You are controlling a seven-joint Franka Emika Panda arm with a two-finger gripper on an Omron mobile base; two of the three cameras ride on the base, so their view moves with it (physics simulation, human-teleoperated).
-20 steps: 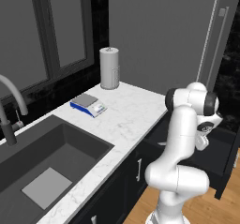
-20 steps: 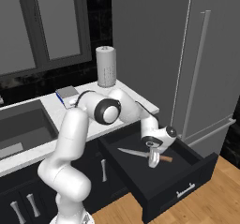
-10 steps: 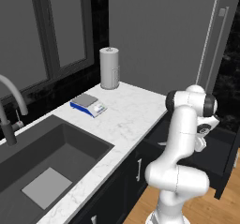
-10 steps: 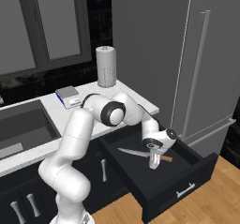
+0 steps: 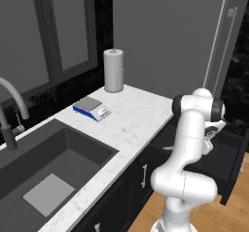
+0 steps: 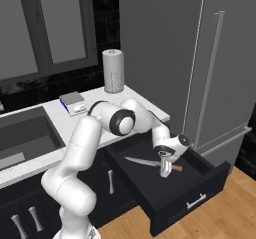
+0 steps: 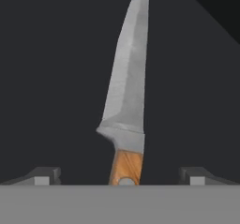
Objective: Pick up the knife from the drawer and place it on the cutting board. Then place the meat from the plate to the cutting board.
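The drawer [image 6: 186,203] is pulled out, dark inside, and the knife [image 6: 141,161] lies flat on its floor. In the hand view the silver blade [image 7: 127,85] points up and away, and the brown handle [image 7: 126,167] runs down between my fingertips [image 7: 43,175]. My gripper [image 6: 164,172] hangs low in the drawer right over the handle, open, with one tip on each side of it and a wide gap to each. The arm covers most of the drawer [image 5: 230,164] in the left base view. The cutting board, the plate and the meat are out of view.
On the marble counter [image 5: 131,117] stand a paper towel roll [image 5: 113,71] and a small blue-edged scale [image 5: 91,108]. A dark sink [image 5: 46,173] with a faucet [image 5: 10,110] lies to the left. A tall grey fridge [image 6: 220,68] rises right of the drawer.
The hand has sunk a little further into the drawer towards the knife handle, and the arm's elbow has shifted slightly. The knife has moved slightly with the drawer, which has slid in a little.
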